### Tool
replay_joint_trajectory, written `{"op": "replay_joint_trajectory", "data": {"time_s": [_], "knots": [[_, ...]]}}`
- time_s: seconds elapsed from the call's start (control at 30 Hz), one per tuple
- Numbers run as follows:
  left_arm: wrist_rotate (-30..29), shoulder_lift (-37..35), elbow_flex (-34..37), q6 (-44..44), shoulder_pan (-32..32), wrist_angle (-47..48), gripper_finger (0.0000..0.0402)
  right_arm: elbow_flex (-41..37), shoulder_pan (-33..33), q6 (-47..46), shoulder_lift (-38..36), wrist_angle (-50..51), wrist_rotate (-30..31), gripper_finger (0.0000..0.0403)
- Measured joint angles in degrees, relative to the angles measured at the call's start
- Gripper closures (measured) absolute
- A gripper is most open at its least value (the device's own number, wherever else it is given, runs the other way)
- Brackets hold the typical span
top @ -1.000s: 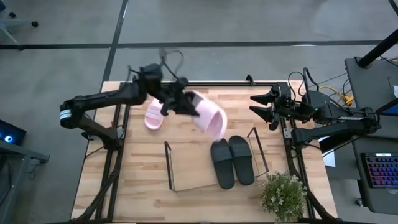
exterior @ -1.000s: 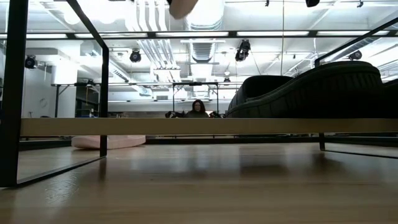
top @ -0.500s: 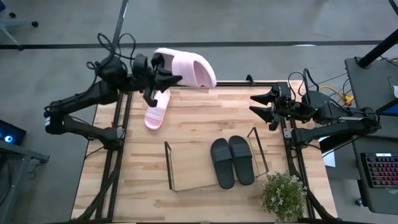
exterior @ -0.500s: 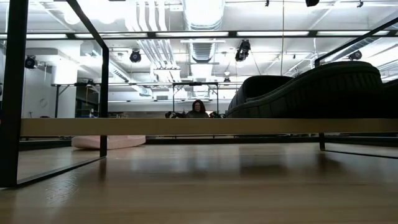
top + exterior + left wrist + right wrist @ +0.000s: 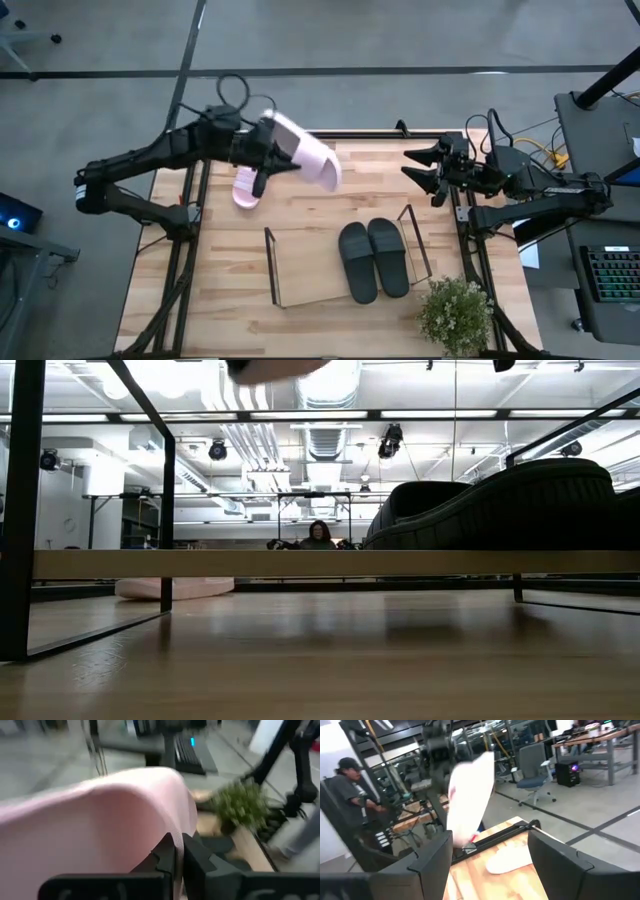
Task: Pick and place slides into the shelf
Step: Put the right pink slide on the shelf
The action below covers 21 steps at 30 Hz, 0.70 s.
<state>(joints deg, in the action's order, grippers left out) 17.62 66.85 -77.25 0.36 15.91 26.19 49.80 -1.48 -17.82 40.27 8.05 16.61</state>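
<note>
My left gripper [image 5: 266,158] is shut on a pale pink slide [image 5: 303,152], held in the air over the table's far left part. A second pink slide [image 5: 247,186] lies flat on the table just below it. Two black slides [image 5: 372,260] lie side by side on the base of the shelf [image 5: 272,268], at its right end. My right gripper [image 5: 420,170] hovers open near the table's far right corner, holding nothing. My left gripper pinches the pink slide by the edge of its strap, between its two shut fingers [image 5: 165,854]. The fingers come about level, from the table's left. The slide is lifted clear of the table, tipped on its side, and sticks out beyond the fingers toward the right.
A potted green plant [image 5: 455,312] stands at the table's near right corner, beside the shelf. The left half of the shelf base [image 5: 310,270] is bare. A black metal frame [image 5: 190,230] edges the table. A person [image 5: 351,787] is in the room beyond the table.
My left gripper carried the pink slide back a little way, toward the table's far left edge. It then came back a little over the table. Its wrist rolled, so the slide has turned about. It stayed shut on the slide throughout.
</note>
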Motion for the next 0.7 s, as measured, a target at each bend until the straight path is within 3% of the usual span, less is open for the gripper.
{"op": "replay_joint_trajectory", "data": {"time_s": [0.33,0.7], "knots": [[7.45,8.03,1.73,-13.41,-3.79,6.66,0.0401,0.0,0.01,0.9,0.0,-0.07,1.61,0.0154],[11.78,16.02,0.78,-15.4,-8.16,11.32,0.0401,0.0,0.0,1.35,0.0,0.14,1.61,0.0154]]}}
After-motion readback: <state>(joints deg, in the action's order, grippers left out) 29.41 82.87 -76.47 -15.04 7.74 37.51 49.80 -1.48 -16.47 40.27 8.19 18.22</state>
